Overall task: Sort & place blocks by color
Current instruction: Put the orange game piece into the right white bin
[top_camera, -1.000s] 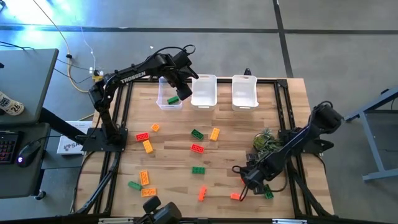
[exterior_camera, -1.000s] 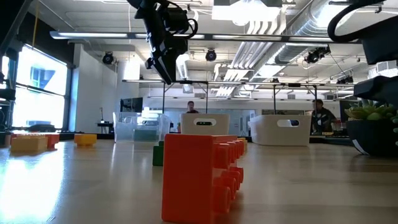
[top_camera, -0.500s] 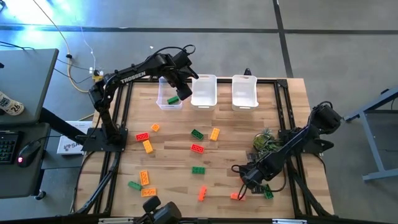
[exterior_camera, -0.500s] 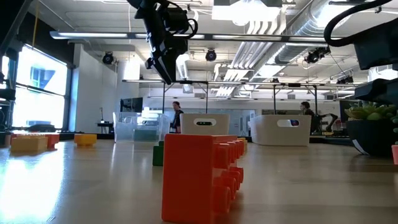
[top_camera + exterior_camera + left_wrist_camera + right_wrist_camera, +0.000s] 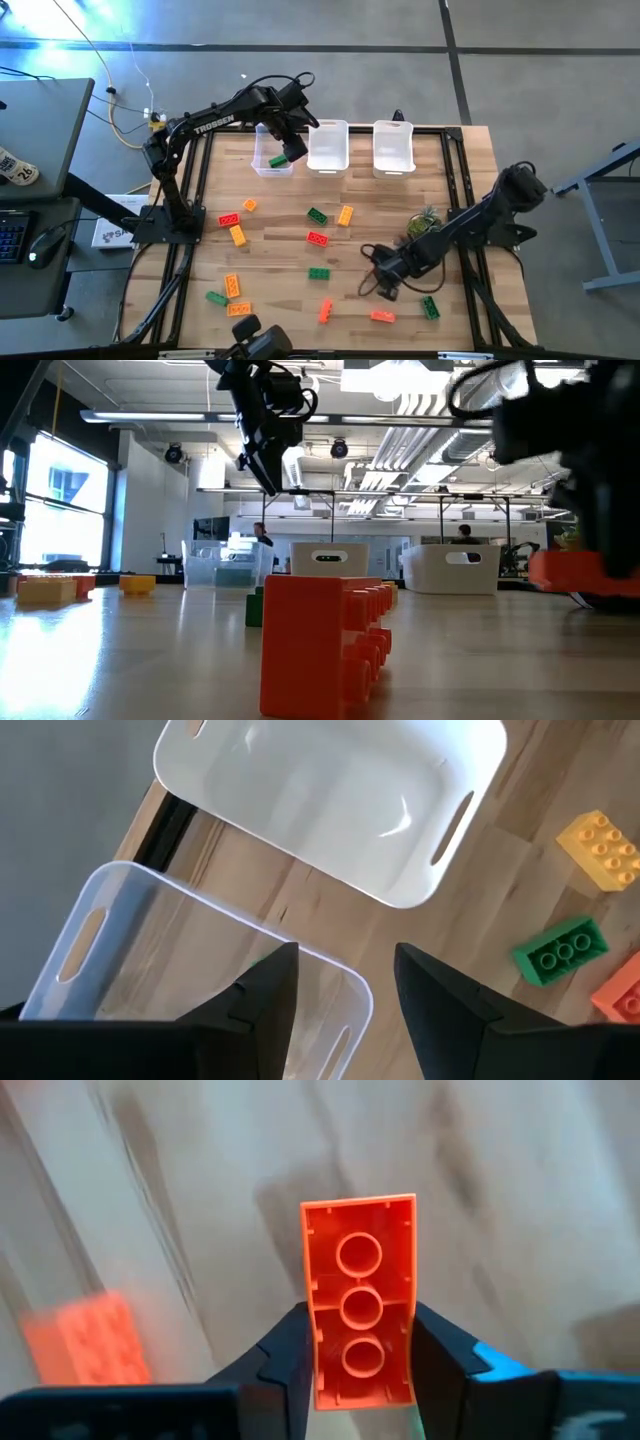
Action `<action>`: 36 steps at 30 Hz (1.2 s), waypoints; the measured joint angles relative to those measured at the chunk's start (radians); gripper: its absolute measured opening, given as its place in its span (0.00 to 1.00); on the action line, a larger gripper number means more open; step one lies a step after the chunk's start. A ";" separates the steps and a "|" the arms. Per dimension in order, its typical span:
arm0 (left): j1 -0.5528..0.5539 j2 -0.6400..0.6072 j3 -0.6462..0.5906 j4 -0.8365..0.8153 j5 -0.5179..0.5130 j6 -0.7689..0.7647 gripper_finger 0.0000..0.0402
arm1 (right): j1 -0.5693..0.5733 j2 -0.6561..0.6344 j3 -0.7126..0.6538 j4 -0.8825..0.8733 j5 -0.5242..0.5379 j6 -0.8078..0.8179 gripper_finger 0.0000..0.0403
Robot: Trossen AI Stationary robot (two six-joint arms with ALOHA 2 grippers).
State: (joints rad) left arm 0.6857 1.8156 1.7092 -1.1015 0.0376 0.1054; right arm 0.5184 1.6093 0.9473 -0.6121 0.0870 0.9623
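Note:
Red, yellow-orange and green blocks lie scattered on the wooden table (image 5: 270,250). My right gripper (image 5: 386,288) hangs over the near right part of the table, shut on an orange-red block (image 5: 360,1300), which also shows raised in the low view (image 5: 566,570). Another orange block (image 5: 382,316) and a green one (image 5: 430,307) lie flat just nearer than it. My left gripper (image 5: 345,985) hangs open, with nothing between its fingers, high over the near right corner of the clear bin (image 5: 150,940). A green block (image 5: 294,154) shows beside it in the high view. My right gripper pinches the orange-red block's two long sides (image 5: 316,1350) between its two fingers, at one end of the block. The fingers slant steeply down from above. The block's hollow underside (image 5: 358,1255) faces the wrist camera. The block is lifted clear of the table.
Two white bins (image 5: 328,146) (image 5: 393,147) stand to the right of the clear bin at the far edge. A small green plant (image 5: 425,225) stands beside the right arm. A red block (image 5: 325,645) stands close before the low camera. Blocks lie across the middle and left.
My right gripper has moved toward the table's left edge and a little up, rolling as it went. It has come into the low view with the orange-red block clear of the table. One orange block stays lying where the gripper was.

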 joint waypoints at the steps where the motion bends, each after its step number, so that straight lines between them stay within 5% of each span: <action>1: 0.000 0.000 0.000 0.000 0.000 0.002 0.38 | -0.015 0.000 0.017 -0.001 0.023 0.007 0.27; 12: -0.027 0.000 0.000 0.000 0.006 0.042 0.38 | -0.209 0.000 0.233 -0.165 0.350 0.060 0.27; 19: -0.062 0.000 0.000 0.000 0.004 0.056 0.38 | -0.374 0.000 0.338 -0.312 0.462 0.050 0.28; 29: -0.080 0.000 0.000 -0.022 0.004 0.056 0.38 | -0.642 0.000 0.438 -0.511 0.483 -0.171 0.28; 36: -0.080 0.000 0.000 -0.038 0.004 0.049 0.38 | -0.854 -0.001 0.447 -0.513 0.385 -0.404 0.28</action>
State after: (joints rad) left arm 0.6056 1.8156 1.7088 -1.1397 0.0418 0.1547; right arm -0.3354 1.6087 1.3945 -1.1255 0.4716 0.5585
